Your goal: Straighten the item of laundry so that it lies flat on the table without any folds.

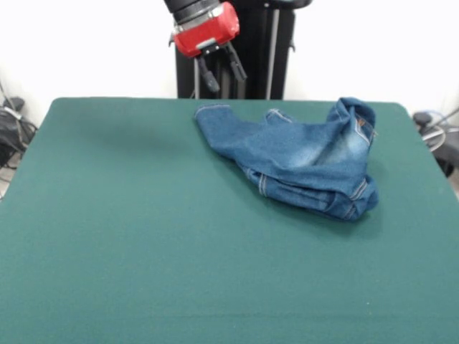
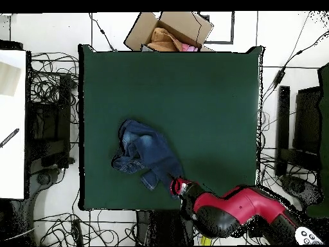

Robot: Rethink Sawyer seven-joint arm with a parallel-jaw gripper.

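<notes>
The tool (image 1: 221, 70) is spread and empty above the jeans (image 1: 301, 158); the leg end nearest it should be pinched and pulled flat across the desk (image 1: 143, 236).

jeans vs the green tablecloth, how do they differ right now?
The jeans are blue denim with faded lighter patches; the table cloth is plain dark green. The jeans are crumpled and folded over themselves; the table cloth lies smooth and flat. The jeans cover only a small area near one edge; the table is much larger. Both are fabric.
</notes>
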